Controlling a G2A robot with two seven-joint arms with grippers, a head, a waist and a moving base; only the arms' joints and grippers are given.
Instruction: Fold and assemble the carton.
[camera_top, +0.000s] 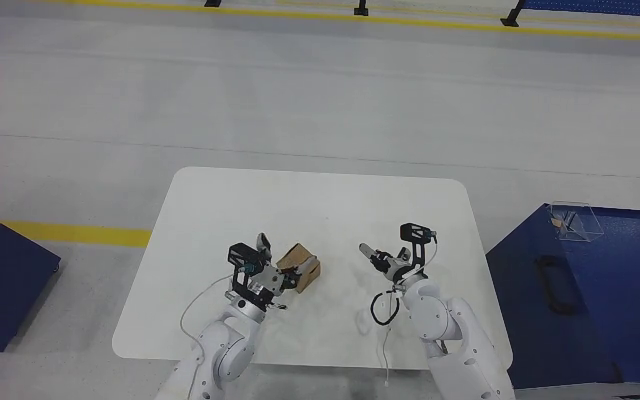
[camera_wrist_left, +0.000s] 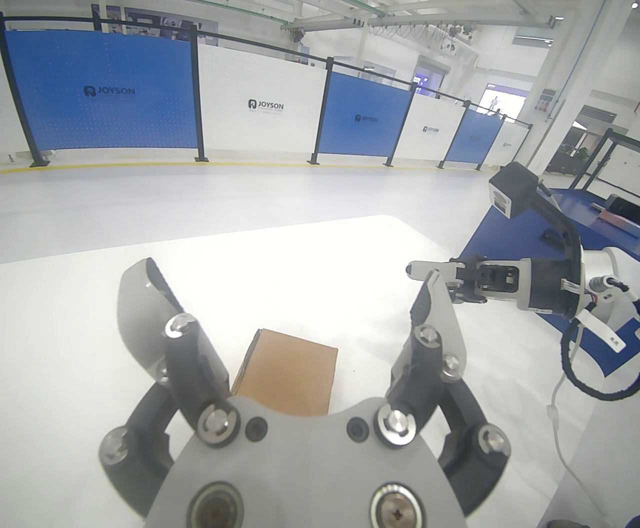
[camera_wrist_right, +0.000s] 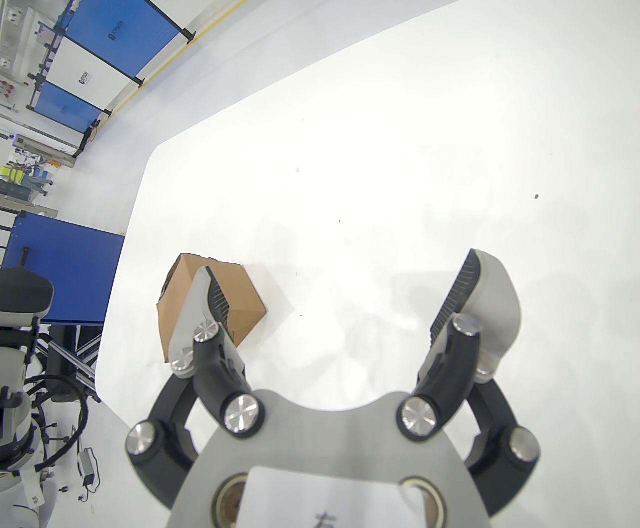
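A small brown carton (camera_top: 299, 268) stands folded into a box on the white table (camera_top: 300, 200), left of centre. In the right wrist view one end flap of the carton (camera_wrist_right: 245, 300) looks slightly ajar. My left gripper (camera_top: 278, 263) is open and straddles the carton (camera_wrist_left: 290, 375), which sits low between the fingers (camera_wrist_left: 150, 300) near the palm; I see no finger pressing on it. My right gripper (camera_top: 378, 258) is open and empty, a short way to the carton's right, pointing toward it. From the left wrist it shows side-on as the right gripper (camera_wrist_left: 420, 270).
Bare table stretches beyond the carton and between the arms. A blue cabinet (camera_top: 560, 290) stands off the table's right edge and another blue unit (camera_top: 20, 280) off its left. A black cable (camera_top: 385, 305) loops at the right arm.
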